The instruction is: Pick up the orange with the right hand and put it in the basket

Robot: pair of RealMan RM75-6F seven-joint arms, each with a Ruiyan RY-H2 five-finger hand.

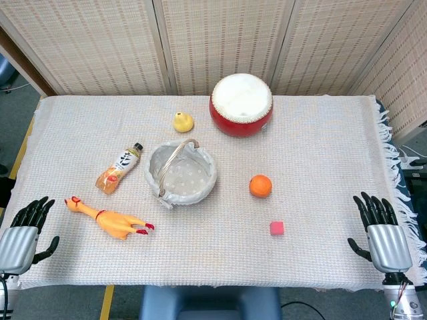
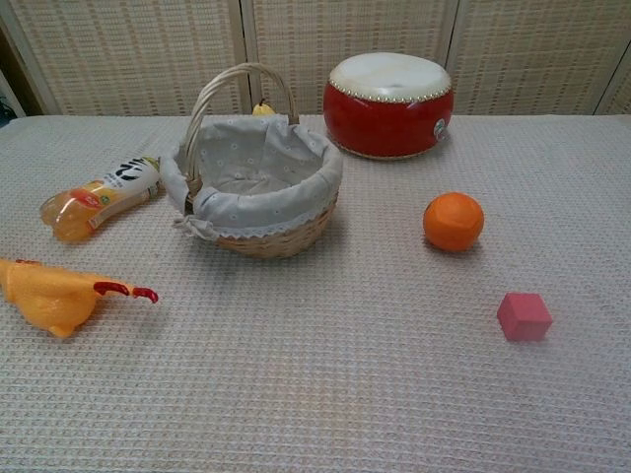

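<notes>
The orange [image 1: 261, 186] [image 2: 454, 221] sits on the white tablecloth, right of centre. The cloth-lined wicker basket [image 1: 207, 185] [image 2: 286, 236] stands to its left with its handle up and nothing inside. My right hand [image 1: 381, 235] hovers open at the table's near right corner, well to the right of the orange and closer to me. My left hand [image 1: 23, 235] hovers open at the near left corner. The chest view shows neither hand.
A small pink cube [image 1: 277, 228] [image 2: 524, 316] lies just in front of the orange. A red drum [image 1: 241, 105] [image 2: 388, 103] stands behind it. A drink bottle [image 1: 119, 169], a rubber chicken [image 1: 110, 218] and a small yellow pear-shaped toy [image 1: 183, 122] lie to the left.
</notes>
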